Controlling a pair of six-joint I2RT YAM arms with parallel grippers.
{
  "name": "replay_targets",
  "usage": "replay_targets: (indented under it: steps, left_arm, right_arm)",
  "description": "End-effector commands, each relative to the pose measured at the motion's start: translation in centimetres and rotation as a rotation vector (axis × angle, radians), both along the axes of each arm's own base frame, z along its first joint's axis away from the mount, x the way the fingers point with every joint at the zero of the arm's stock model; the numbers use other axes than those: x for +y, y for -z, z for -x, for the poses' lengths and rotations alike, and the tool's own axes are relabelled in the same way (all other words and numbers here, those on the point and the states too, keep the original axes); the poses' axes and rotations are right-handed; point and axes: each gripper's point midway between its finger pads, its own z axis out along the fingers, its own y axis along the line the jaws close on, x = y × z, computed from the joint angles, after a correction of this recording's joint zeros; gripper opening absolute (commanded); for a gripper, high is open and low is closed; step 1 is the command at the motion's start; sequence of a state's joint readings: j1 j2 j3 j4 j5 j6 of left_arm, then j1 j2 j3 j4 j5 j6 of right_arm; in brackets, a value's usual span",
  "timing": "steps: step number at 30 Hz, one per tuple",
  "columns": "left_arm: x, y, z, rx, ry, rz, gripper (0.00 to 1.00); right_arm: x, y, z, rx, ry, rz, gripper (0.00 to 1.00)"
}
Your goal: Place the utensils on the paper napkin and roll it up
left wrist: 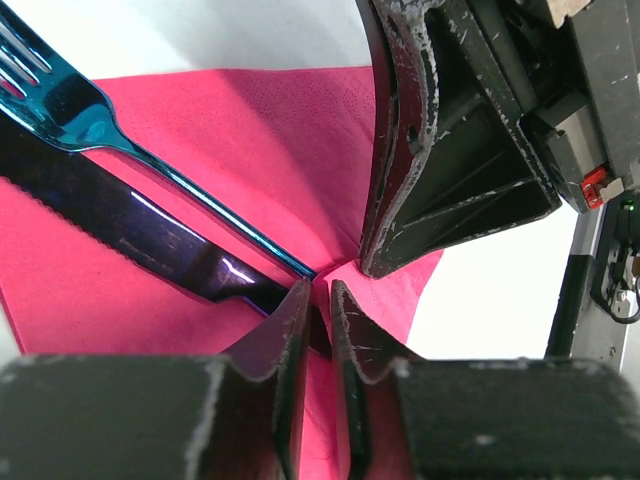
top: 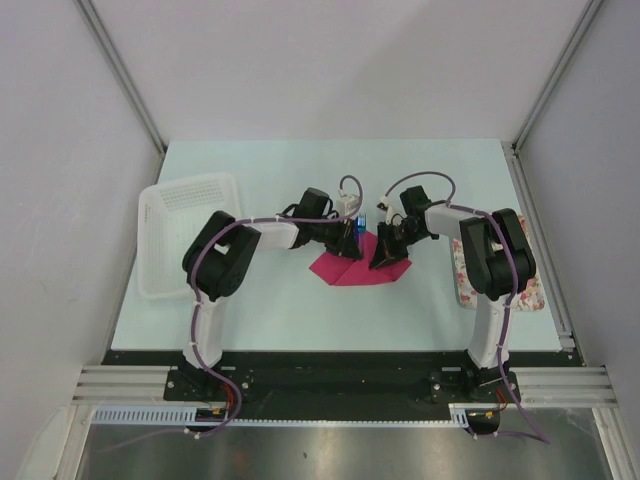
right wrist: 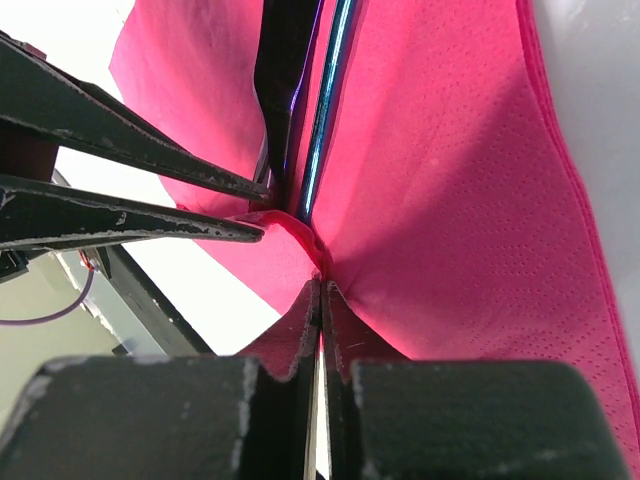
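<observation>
The pink paper napkin (top: 350, 268) lies at the table's middle, partly lifted and folded. A dark blue fork (left wrist: 90, 120) and knife (left wrist: 130, 235) lie side by side on it; in the right wrist view they run up the crease as the knife (right wrist: 285, 90) and the fork handle (right wrist: 330, 100). My left gripper (left wrist: 320, 300) is nearly shut, pinching a raised fold of the napkin (left wrist: 250, 130) at the handle ends. My right gripper (right wrist: 322, 288) is shut on the napkin's (right wrist: 450, 200) edge, just opposite the left fingers (right wrist: 150, 185). The two grippers almost touch.
A white basket (top: 150, 240) stands at the left edge of the table. A floral-patterned tray (top: 530, 295) lies at the right, partly under the right arm. The right gripper's body (left wrist: 450, 150) fills the upper right of the left wrist view.
</observation>
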State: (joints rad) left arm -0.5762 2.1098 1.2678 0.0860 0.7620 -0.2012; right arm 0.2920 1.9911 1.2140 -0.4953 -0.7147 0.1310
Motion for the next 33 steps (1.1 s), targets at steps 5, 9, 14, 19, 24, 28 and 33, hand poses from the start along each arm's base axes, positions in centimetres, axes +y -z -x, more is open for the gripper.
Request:
replay_targets:
  steps: [5, 9, 14, 19, 24, 28, 33]
  left_arm:
    - [-0.9, -0.9, -0.8, -0.04, 0.013, 0.011, 0.02]
    - [-1.1, -0.8, -0.8, -0.04, 0.014, 0.007, 0.0]
    - [-1.2, -0.7, -0.9, -0.05, 0.015, -0.005, 0.0]
    - [-1.2, -0.5, -0.8, -0.054, 0.012, -0.015, 0.0]
    - [-1.1, -0.6, -1.0, -0.06, 0.003, -0.022, 0.0]
    - [-1.0, -0.6, -1.0, -0.062, 0.001, -0.022, 0.0]
    - [-1.0, -0.6, -0.9, -0.06, 0.004, -0.023, 0.0]
  right_arm:
    - [0.0, -1.3, -1.4, -0.052, 0.016, -0.017, 0.09]
    - [-0.5, -2.4, -1.8, -0.056, 0.035, -0.035, 0.22]
    - [-1.9, -4.0, -2.5, -0.067, 0.071, -0.045, 0.39]
    - [-4.0, -5.0, -2.3, -0.08, 0.1, -0.006, 0.5]
    - [-7.3, -4.7, -1.5, -0.085, 0.146, 0.098, 0.54]
    - [-9.3, -3.9, -1.4, -0.09, 0.182, 0.182, 0.63]
    - [-10.7, -2.3, -1.7, -0.084, 0.212, 0.274, 0.69]
